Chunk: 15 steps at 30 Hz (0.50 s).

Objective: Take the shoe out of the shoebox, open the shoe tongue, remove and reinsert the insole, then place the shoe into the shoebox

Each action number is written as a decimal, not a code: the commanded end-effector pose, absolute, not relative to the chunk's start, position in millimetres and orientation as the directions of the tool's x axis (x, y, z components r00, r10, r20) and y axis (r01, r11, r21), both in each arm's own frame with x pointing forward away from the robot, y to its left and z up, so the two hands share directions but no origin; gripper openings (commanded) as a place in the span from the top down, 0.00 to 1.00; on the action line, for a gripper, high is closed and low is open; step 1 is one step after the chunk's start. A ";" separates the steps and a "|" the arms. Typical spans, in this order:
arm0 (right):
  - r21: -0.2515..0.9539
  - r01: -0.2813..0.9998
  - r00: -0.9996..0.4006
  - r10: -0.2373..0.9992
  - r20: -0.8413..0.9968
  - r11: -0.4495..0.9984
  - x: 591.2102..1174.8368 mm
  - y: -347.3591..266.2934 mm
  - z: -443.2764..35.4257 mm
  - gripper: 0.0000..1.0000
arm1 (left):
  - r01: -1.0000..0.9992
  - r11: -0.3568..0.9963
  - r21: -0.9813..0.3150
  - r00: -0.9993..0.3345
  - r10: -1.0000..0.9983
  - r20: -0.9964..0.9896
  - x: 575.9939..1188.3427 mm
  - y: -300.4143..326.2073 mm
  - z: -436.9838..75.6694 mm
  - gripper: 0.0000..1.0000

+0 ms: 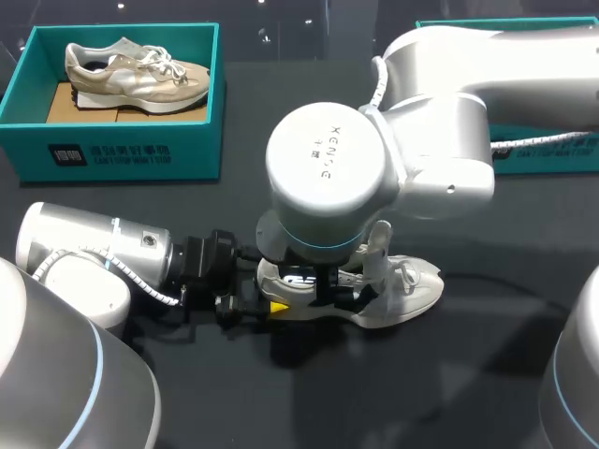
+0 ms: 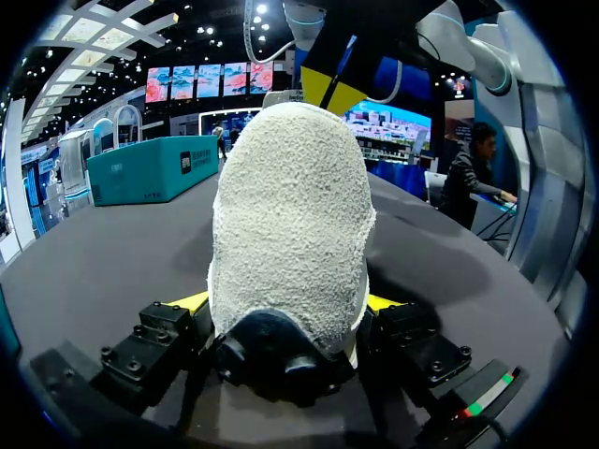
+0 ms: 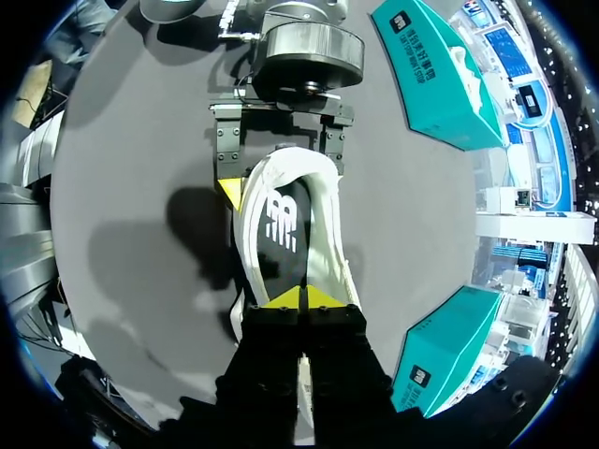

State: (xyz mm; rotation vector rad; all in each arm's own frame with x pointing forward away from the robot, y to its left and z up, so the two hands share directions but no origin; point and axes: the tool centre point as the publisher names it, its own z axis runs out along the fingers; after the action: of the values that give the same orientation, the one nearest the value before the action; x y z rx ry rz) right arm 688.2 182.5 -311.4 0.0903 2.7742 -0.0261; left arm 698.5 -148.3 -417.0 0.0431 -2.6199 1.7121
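So the shoe (image 1: 404,288) is lying on the desk (image 1: 487,383) around the middle, a bit toward the robot-side edge, well apart from the teal shoebox (image 1: 122,154) in the far left corner. The left pincer (image 2: 287,301) is clamped on the heel from both sides. The right pincer (image 3: 301,297) has its tips together at the shoe's tongue, though I can't tell if it's actually pinching it. Looks like the tongue-opening step to me. My tip: hold the heel firm and pull the tongue open slowly, or the whole shoe probably lifts.
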 end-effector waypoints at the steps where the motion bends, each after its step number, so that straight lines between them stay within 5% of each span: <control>1: 0.010 0.048 -0.939 0.049 -0.342 0.999 697.0 182.0 -327.7 1.00 | -0.029 0.404 -0.914 -1.000 -0.017 0.024 699.4 -146.9 -421.4 1.00; 15: 0.010 0.025 -0.954 0.027 -0.300 1.000 712.5 194.3 -352.9 1.00 | -0.029 0.404 -0.914 -1.000 -0.017 0.024 699.4 -146.9 -421.4 1.00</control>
State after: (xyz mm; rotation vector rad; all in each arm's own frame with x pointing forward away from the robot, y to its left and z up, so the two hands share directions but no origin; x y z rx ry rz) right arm 706.4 188.7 -344.2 0.0389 2.8254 0.0129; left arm 698.5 -148.3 -416.9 0.0431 -2.6199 1.7121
